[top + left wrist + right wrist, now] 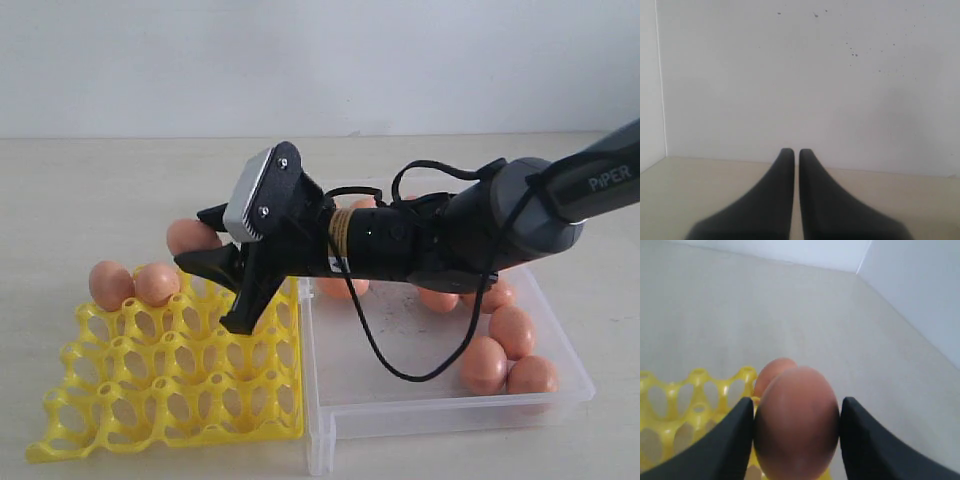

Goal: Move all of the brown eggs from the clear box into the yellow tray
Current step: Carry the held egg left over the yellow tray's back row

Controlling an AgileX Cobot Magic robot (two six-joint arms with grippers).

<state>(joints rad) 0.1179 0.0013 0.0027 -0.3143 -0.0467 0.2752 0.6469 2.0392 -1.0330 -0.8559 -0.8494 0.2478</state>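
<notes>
Right gripper (200, 240): jaws clamped on one brown egg (186, 234), held above the far edge of the yellow tray (170, 385), just beside two seated eggs (110, 284) that fill the cups at the tray's far-left corner. Clear box (440, 408): set against the tray's right side, holding loose eggs (482, 364) gathered toward its right and far parts, several partly hidden behind the right arm (500, 215). Left gripper (796, 156): fingers drawn together with only a thin slit between them, gripping nothing, pointed at a white wall (790, 75).
</notes>
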